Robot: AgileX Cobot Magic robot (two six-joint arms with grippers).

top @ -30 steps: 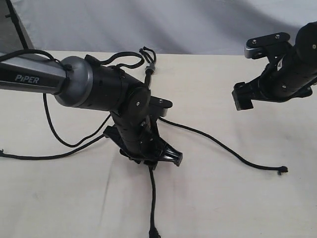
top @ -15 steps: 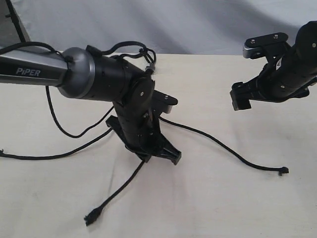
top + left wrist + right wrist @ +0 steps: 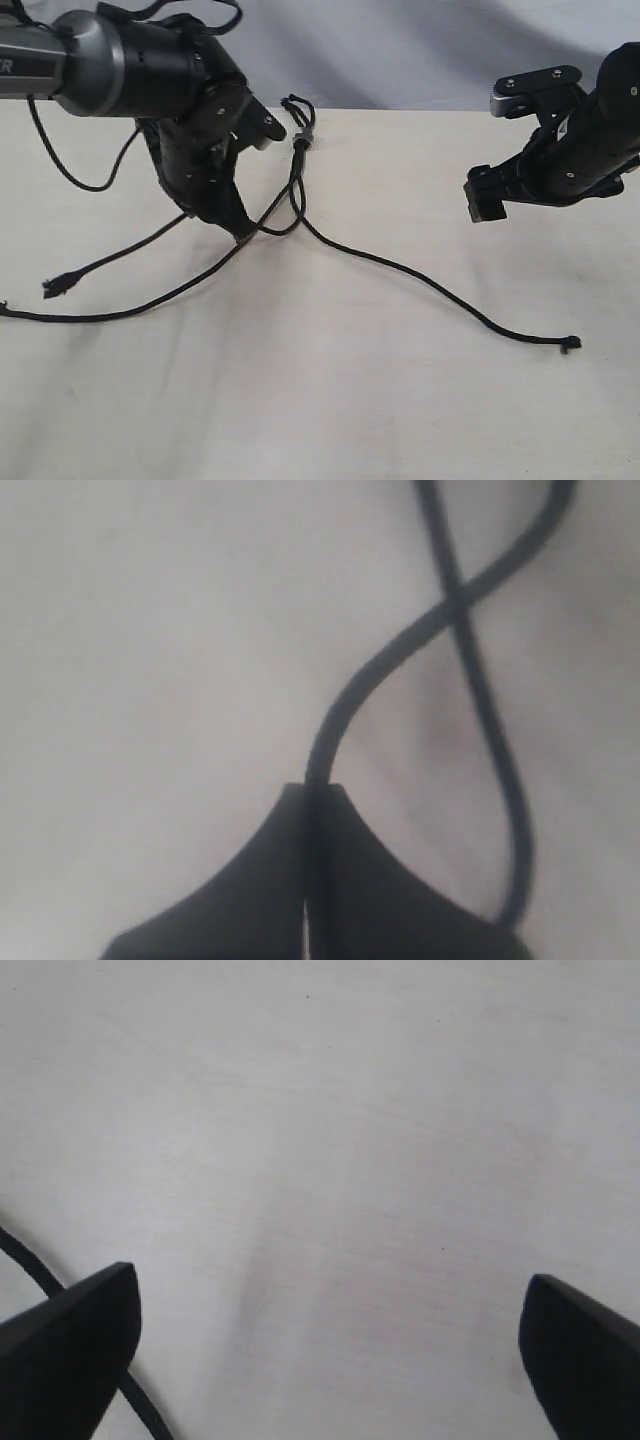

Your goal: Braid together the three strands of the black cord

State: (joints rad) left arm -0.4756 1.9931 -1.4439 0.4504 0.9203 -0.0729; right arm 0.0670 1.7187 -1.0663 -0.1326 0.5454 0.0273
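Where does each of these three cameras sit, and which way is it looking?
Exterior view: off the arms, looking down across the table at the black cord; both arms show, with left gripper and right gripper.
Left wrist view: on the left arm's wrist, looking past its shut fingers at the pinched strand.
Right wrist view: on the right arm's wrist, facing the table between open fingers; a loose strand crosses one corner.
Shared: exterior and left wrist views both show the pinched strand crossing another.

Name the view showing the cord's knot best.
Exterior view: the knot shows whole, its three strands fanning out. The left wrist view shows only two crossing strands, one pinched by the left gripper; the right wrist view only a strand piece.
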